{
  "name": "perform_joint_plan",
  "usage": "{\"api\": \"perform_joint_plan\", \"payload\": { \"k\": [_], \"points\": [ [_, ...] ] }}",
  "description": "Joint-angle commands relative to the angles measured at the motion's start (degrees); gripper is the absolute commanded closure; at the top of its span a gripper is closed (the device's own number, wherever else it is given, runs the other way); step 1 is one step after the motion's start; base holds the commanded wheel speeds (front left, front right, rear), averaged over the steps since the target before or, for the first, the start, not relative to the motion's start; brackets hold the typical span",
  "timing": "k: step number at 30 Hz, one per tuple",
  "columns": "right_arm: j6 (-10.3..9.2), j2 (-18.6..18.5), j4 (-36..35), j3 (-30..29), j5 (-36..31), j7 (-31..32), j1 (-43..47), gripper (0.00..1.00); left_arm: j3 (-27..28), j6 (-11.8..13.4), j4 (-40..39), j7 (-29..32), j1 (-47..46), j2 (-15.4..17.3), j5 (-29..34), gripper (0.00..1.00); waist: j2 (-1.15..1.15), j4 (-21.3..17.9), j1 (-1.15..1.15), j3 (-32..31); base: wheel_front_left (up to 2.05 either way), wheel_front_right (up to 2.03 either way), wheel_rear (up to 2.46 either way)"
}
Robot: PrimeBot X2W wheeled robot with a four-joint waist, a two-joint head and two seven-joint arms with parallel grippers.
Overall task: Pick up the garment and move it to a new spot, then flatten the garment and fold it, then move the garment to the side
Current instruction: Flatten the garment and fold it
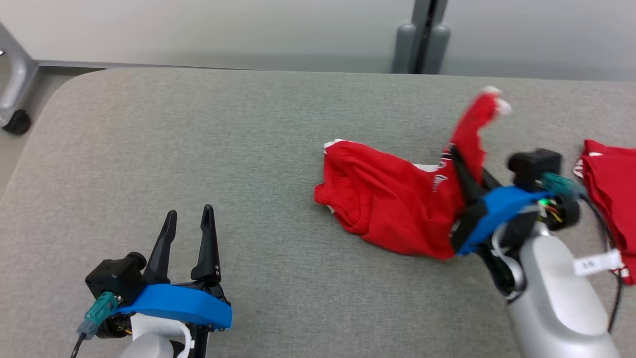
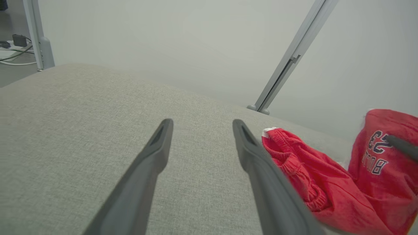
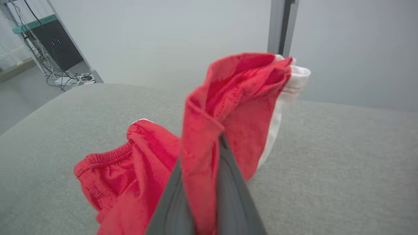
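Observation:
The garment (image 1: 387,199) is a pair of red shorts with white trim and dark lettering, crumpled on the grey cushioned surface (image 1: 198,139) right of the middle. My right gripper (image 1: 459,164) is shut on one edge of it and holds that part lifted, so a red flap (image 3: 235,98) stands up above the fingers. The rest of the garment (image 3: 114,169) trails down to the left onto the surface. My left gripper (image 1: 189,219) is open at the lower left, with nothing between its fingers (image 2: 153,153). The garment (image 2: 313,176) lies to its right.
More red cloth (image 1: 611,184) lies at the right edge of the surface. A grey post (image 1: 422,40) stands behind the far edge, and a wheeled frame leg (image 1: 15,89) is at the far left. Bare surface spreads around the left gripper.

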Motion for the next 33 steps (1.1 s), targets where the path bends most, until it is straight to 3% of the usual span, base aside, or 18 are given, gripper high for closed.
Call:
{"api": "perform_joint_plan", "payload": {
  "k": [1,7,14,15,16,17,28,33],
  "points": [
    [0.00,0.26,-0.25,0.26,-0.21,0.28,-0.38,1.00,0.22,0.12,0.08,-0.26,0.21,-0.05,0.19,0.00,0.00,0.41,0.00,0.23,0.00,0.00,0.00],
    [0.00,0.88,2.22,8.31,-0.78,6.25,-4.15,1.00,0.57,-0.47,0.51,-0.38,0.79,-1.15,0.41,0.00,0.00,3.22,0.00,0.28,0.00,0.00,0.00],
    [0.00,1.19,7.72,13.83,0.29,6.74,-6.07,1.00,1.35,-0.79,0.83,-0.45,1.24,-1.99,0.79,0.00,0.00,4.57,0.00,0.65,0.00,0.00,0.00],
    [0.00,1.21,8.31,14.41,0.24,6.45,-6.35,0.87,1.44,-0.90,0.88,-0.46,1.23,-2.06,0.90,0.00,0.00,4.58,0.00,0.71,0.00,0.00,0.00],
    [0.00,1.25,8.89,15.18,0.24,5.88,-6.67,0.55,1.54,-0.99,0.93,-0.46,1.23,-2.15,0.97,0.00,0.00,4.56,0.00,0.74,0.00,0.00,0.00],
    [0.00,1.28,9.37,15.76,0.59,5.30,-6.88,0.00,1.67,-1.03,0.96,-0.47,1.25,-2.20,1.05,0.00,0.00,4.50,0.00,0.76,0.00,0.00,0.00],
    [0.00,1.20,8.27,27.13,5.15,-0.53,-7.39,0.00,2.17,-1.44,1.54,-0.47,1.15,-2.54,1.61,0.00,0.00,2.47,0.00,0.65,0.00,0.00,0.00],
    [0.00,-0.53,4.69,25.53,5.33,-4.79,-7.14,0.00,2.28,-1.53,1.56,-0.48,1.28,-2.55,1.87,0.00,0.00,1.80,0.00,0.68,0.00,0.00,0.00]
  ]
}}
